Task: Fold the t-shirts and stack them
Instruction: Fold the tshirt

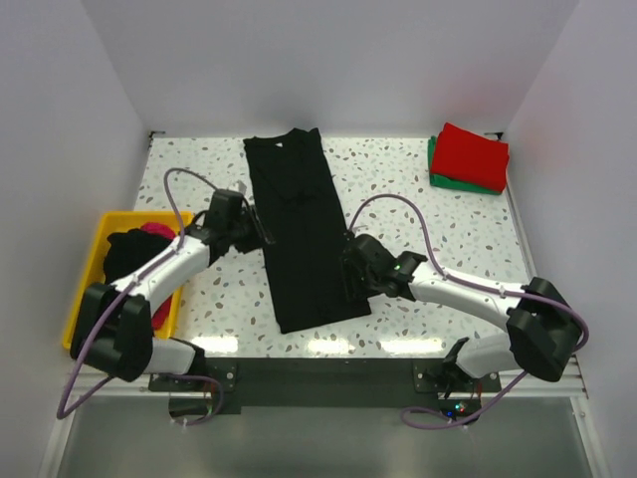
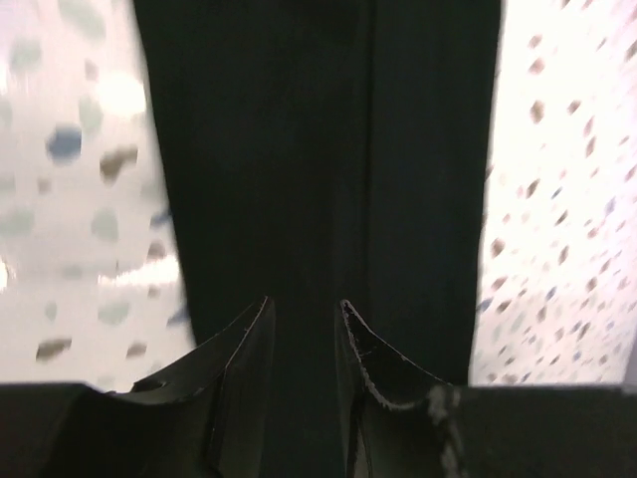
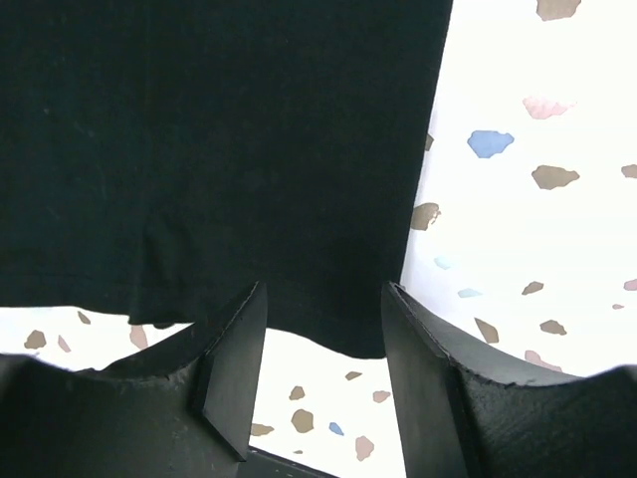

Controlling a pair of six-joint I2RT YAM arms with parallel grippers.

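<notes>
My right gripper (image 3: pixel 323 294) stands clearly open and holds nothing. The bare speckled surface (image 1: pixel 438 229) shows between its fingers, and the edge of the black shirt (image 1: pixel 304 239) lies just at their tips. My left gripper (image 2: pixel 304 314) is only narrowly parted. Black cloth fills the gap, and I cannot tell whether it is pinched or merely lies beneath.

The black shirt lies flat between my two grippers, folded lengthwise into a long, narrow strip. Its long axis runs away from me, its hem at the near end, nearer my right gripper. From there the strip leans slightly left to the collar at the far end, beyond my left gripper. My left gripper sits at its left edge about midway along, and my right gripper at its right edge nearer the hem. Any neck label is too small to read.

Left of my left gripper a yellow bin (image 1: pixel 92 261) holds black and pink cloth. Far beyond my right gripper, well apart from it, a folded red shirt (image 1: pixel 473 154) lies on a green one (image 1: pixel 435 164).
</notes>
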